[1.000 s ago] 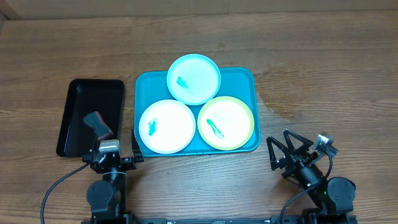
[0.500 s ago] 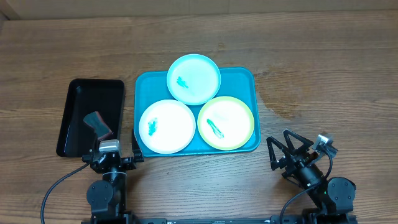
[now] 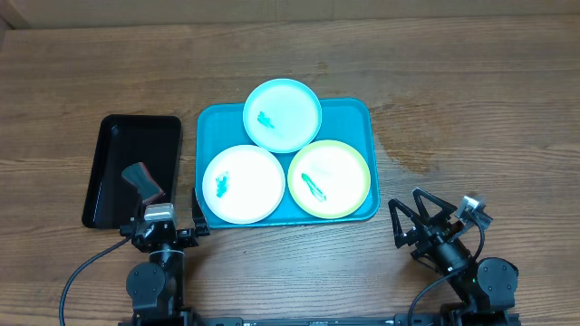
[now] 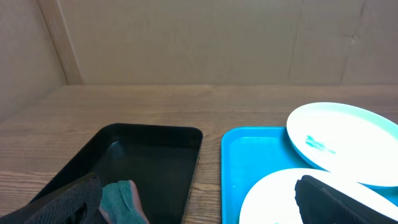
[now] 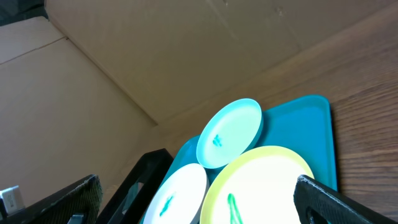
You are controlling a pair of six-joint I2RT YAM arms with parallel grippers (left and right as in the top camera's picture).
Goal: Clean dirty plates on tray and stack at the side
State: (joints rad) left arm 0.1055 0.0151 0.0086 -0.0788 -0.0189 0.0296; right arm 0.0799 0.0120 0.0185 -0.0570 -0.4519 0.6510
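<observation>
i saw left hand [image 3: 169, 226] and right hand [image 3: 405, 199] both open, empty; wiping tool [image 3: 140, 179] in the black tray [image 3: 136, 136] lay straight ahead of left, plates [image 3: 243, 184] to its right.

A turquoise tray [image 5: 309, 124] on the wooden worktop [image 5: 367, 93] carries three green-smeared plates: a pale blue plate [image 5: 230, 134] at centre, a yellow-green plate [image 5: 264, 180] at 5 o'clock and a white plate [image 5: 177, 196] at 7 o'clock. A black tray [image 5: 144, 173] lies at 8 o'clock.
</observation>
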